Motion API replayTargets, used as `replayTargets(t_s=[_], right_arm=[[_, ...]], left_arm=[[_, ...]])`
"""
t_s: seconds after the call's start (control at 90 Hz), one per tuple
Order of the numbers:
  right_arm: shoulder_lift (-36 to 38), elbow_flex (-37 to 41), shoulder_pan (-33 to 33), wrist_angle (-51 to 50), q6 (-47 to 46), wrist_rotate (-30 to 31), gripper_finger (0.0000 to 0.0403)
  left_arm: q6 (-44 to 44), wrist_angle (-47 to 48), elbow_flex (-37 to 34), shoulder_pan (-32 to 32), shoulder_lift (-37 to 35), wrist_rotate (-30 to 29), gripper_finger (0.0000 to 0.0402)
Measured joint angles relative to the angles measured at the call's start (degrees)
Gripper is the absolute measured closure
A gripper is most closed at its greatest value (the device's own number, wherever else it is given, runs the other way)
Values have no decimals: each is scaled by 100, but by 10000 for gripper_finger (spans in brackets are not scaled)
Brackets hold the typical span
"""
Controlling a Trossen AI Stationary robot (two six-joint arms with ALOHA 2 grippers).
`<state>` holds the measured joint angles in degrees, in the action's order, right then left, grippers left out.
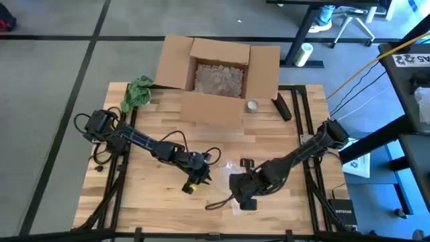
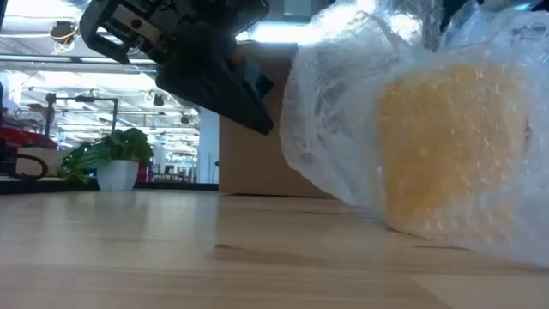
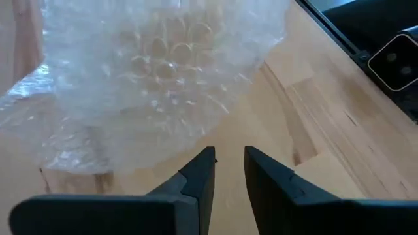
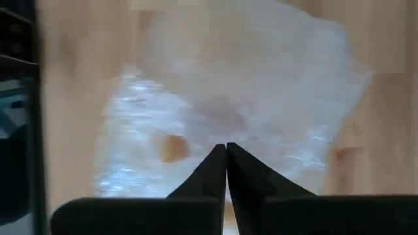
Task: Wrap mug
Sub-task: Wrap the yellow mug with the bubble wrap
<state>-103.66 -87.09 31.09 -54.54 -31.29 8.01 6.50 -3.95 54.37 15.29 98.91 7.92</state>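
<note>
A crumpled green cloth (image 1: 137, 92) lies at the far left corner of the pale wooden plank table (image 1: 148, 188), beside the open brown cardboard box (image 1: 218, 75), which holds a bed of pale crumpled packing paper (image 1: 218, 79). The left gripper (image 3: 228, 165) sits near the table's front middle, its two dark fingers slightly parted with nothing between them, just short of the clear, knobbly bubble wrap (image 3: 157, 72). In the low view that wrap bulges in glossy folds around the yellow mug (image 2: 450, 150), which rests on the table. To the right, the right gripper (image 4: 226, 156) has its tapered fingers pressed together over the sheet's middle; whether they pinch the wrap I cannot tell. Near the box's right side stand a small silver round tin (image 1: 252, 105) and a black oblong bar (image 1: 281, 107).
</note>
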Motion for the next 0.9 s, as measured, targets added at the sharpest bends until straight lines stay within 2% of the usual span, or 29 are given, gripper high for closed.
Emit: replayTargets(t_s=[0.144,0.422,0.567,0.656,0.9], right_arm=[[-46,264,3,377,6,-189,403],[-44,1332,-238,1472,-12,-483,403],[-30,1817,-439,2207,-20,-892,403],[-5,1940,-468,2400,-42,-1042,403],[-20,1923,-453,2414,-35,-962,403]], left_arm=[[7,-77,0,0,0,0,336],[42,-151,0,4,0,0,336],[52,-149,0,4,0,0,336],[53,-153,0,4,0,0,336],[264,-533,4,-125,141,0,336]])
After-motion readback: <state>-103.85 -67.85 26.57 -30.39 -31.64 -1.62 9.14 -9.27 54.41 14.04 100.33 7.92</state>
